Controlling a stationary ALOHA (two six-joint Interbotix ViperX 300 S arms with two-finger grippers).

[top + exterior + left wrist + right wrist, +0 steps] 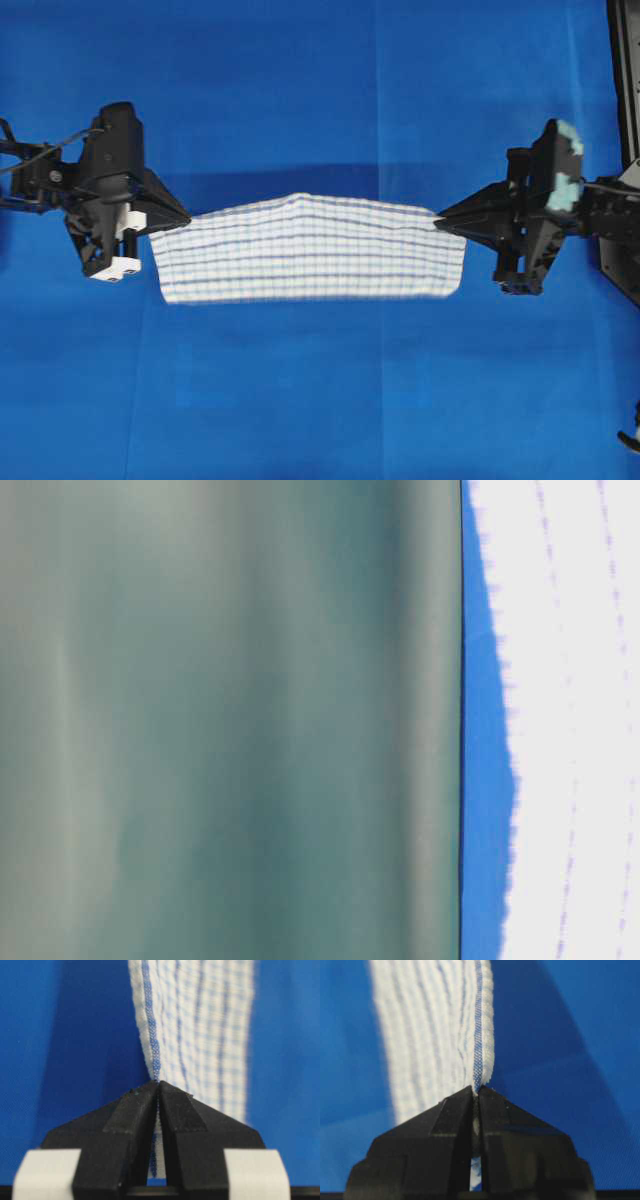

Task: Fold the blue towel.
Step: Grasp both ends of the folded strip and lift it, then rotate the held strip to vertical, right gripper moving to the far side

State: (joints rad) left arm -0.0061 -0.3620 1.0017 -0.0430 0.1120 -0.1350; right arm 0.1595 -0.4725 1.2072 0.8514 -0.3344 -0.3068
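Note:
The blue towel (310, 250), white with thin dark-blue and pale-blue stripes, hangs stretched between both grippers over the plain blue sheet (320, 100). My left gripper (186, 217) is shut on its far left corner. In the left wrist view the towel's hem (150, 1025) runs into the closed left gripper (158, 1082). My right gripper (440, 216) is shut on the far right corner; the right wrist view shows the towel's edge (479, 1035) pinched at the right gripper's tips (475, 1089). The far edge is lifted and humped in the middle; the near edge lies on the sheet. The towel (575, 720) fills the table-level view's right side.
The blue sheet (320, 400) covers the whole table. A black frame (625, 80) stands along the right edge. A blurred grey-green surface (230, 720) blocks most of the table-level view.

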